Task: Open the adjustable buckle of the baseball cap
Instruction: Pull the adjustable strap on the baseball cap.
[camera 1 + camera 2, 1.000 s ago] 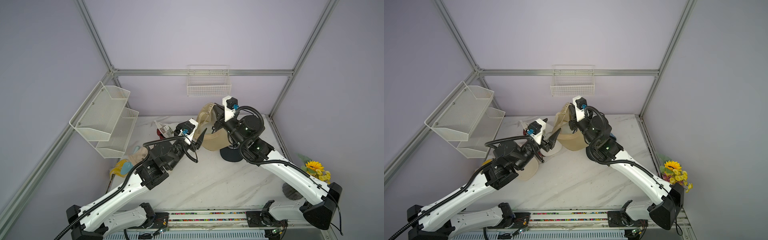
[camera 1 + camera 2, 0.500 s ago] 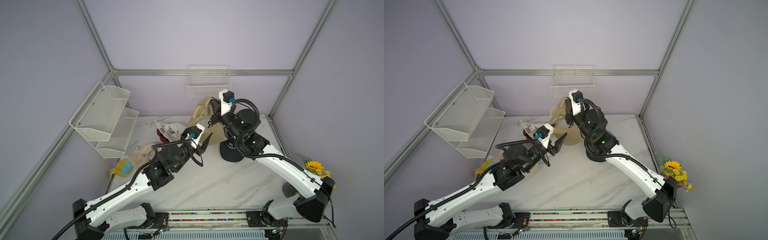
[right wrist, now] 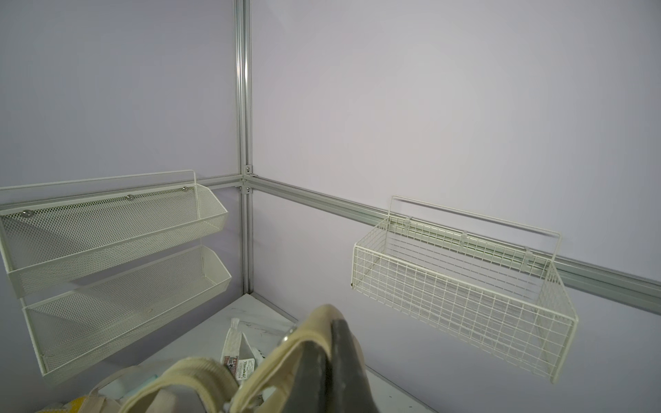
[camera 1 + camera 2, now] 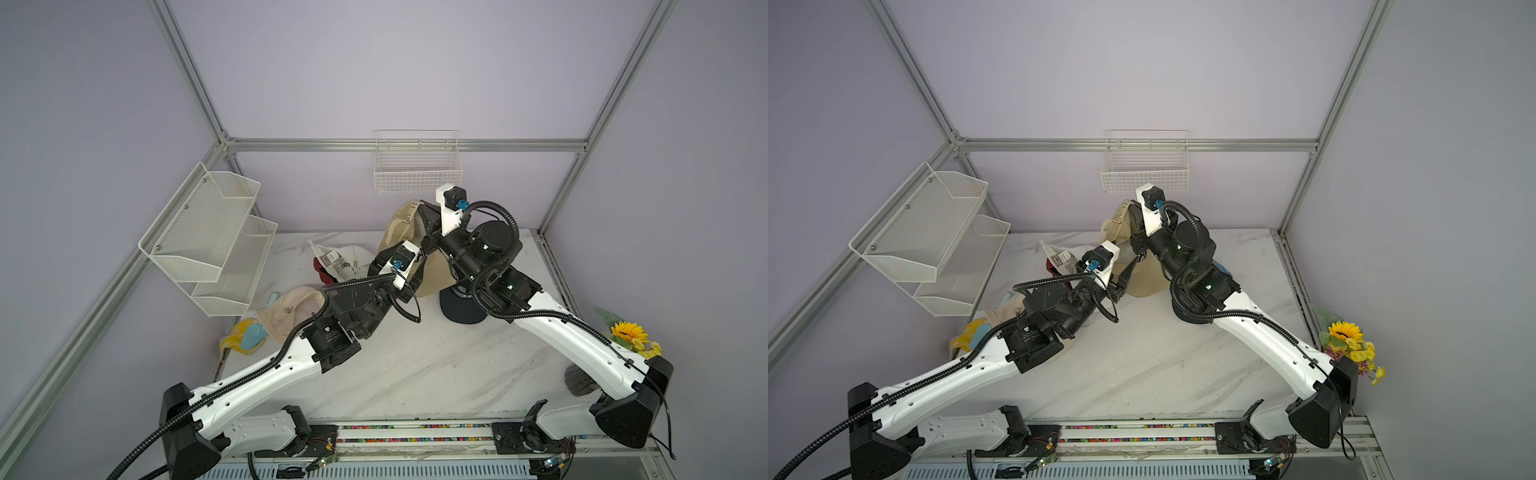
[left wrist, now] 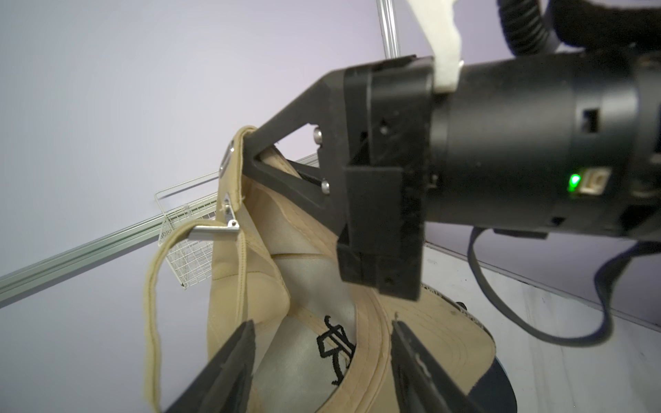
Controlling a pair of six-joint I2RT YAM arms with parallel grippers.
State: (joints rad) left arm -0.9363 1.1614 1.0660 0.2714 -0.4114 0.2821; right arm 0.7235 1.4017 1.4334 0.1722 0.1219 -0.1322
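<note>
Holding the cap [image 5: 229, 286] up off the table [image 4: 415, 365], why? (A)
Right claw [image 5: 250, 141] is clamped on the rear band, so the buckle [image 5: 214, 230] and loose strap [image 5: 150, 304] hang free, facing the left arm. (B)
Left claw [image 5: 323, 343]? (A)
Jaws apart, empty, just in front of the cap, likely lining up for the buckle. Can't tell if the clasp is released. (B)

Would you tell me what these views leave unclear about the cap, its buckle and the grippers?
Buckle: edge-on in the left wrist view, too small in both top views; open or clamped unclear.
Right gripper tips: buried in the band of the beige cap, blurred in the right wrist view.
Black embroidery: left wrist view, partly covered by cap fabric.
Dark cap: both top views, mostly under the right arm.
</note>
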